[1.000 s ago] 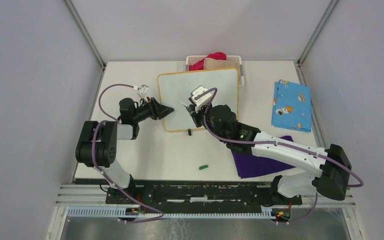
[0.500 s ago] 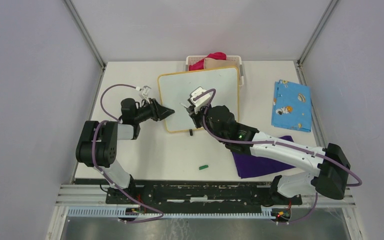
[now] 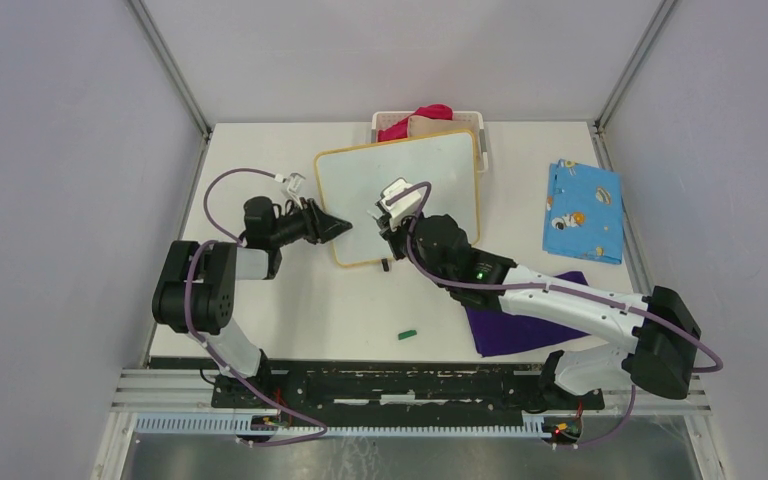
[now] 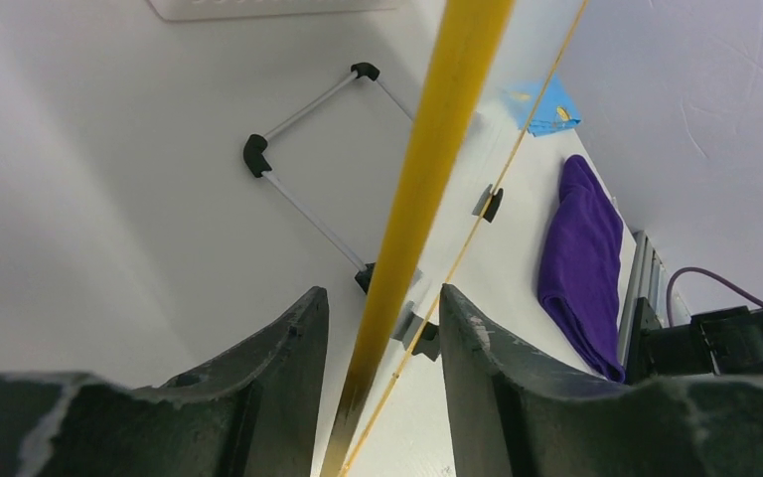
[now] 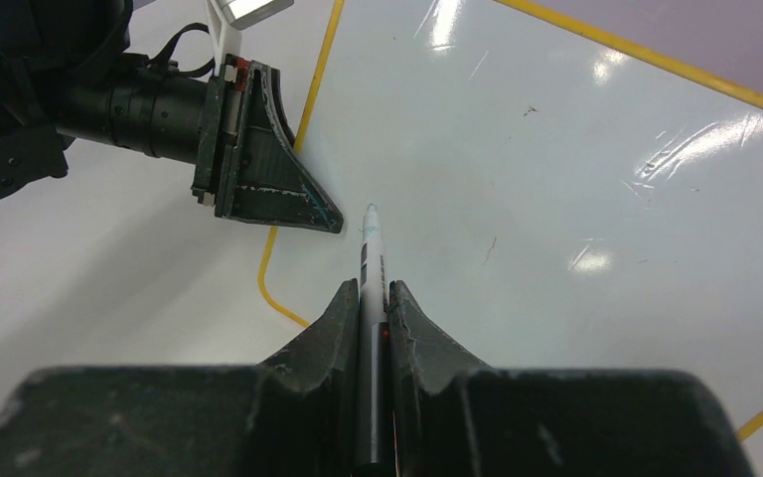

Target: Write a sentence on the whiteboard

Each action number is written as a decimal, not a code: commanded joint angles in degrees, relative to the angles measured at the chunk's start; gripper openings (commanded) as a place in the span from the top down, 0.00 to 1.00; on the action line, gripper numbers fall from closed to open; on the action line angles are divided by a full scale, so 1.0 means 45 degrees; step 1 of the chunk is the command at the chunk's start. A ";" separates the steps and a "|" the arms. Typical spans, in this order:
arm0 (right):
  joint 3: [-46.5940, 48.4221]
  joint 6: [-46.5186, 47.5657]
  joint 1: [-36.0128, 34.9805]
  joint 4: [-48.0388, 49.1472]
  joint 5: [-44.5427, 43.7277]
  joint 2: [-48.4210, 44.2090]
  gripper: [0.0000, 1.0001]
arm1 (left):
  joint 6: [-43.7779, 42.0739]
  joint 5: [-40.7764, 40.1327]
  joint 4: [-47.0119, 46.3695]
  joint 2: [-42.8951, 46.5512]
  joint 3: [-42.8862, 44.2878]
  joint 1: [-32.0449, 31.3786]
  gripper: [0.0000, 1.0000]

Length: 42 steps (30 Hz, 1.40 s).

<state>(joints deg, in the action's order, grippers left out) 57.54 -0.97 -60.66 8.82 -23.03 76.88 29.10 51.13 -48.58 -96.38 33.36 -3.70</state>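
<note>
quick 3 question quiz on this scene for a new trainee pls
1. True or false: the right gripper holds a marker over the whiteboard.
2. What passes between the left gripper fingers? A) purple cloth B) the whiteboard's frame edge C) blue cloth
3. Fill in: the small green object lies on the ____.
Key: 1 true; 2 B; 3 table.

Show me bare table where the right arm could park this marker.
Free: the table between whiteboard and blue cloth; the near strip left of the green cap; the far-left corner. Crowded: the whiteboard's near-left corner, where the left gripper nears the right gripper and its marker.
</note>
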 commanded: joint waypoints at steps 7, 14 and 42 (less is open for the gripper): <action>-0.0297 0.0109 -0.0016 0.0452 -0.0394 -0.0290 1.00 | -0.1315 -0.0143 0.0429 -0.0025 0.0241 -0.0118 0.50; -0.0385 0.0117 -0.0026 0.0469 -0.0434 -0.0307 1.00 | -0.1414 -0.0269 0.0549 -0.0075 0.0241 -0.0115 0.53; 0.1003 0.0103 -0.0002 0.1144 -0.0886 0.0891 1.00 | -0.1862 -0.0384 0.0991 -0.0031 0.0228 -0.0251 0.66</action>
<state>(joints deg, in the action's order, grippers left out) 57.19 -0.97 -60.66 9.78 -24.80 79.57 24.56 51.55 -45.28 -96.71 33.36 -4.75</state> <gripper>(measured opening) 0.177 0.365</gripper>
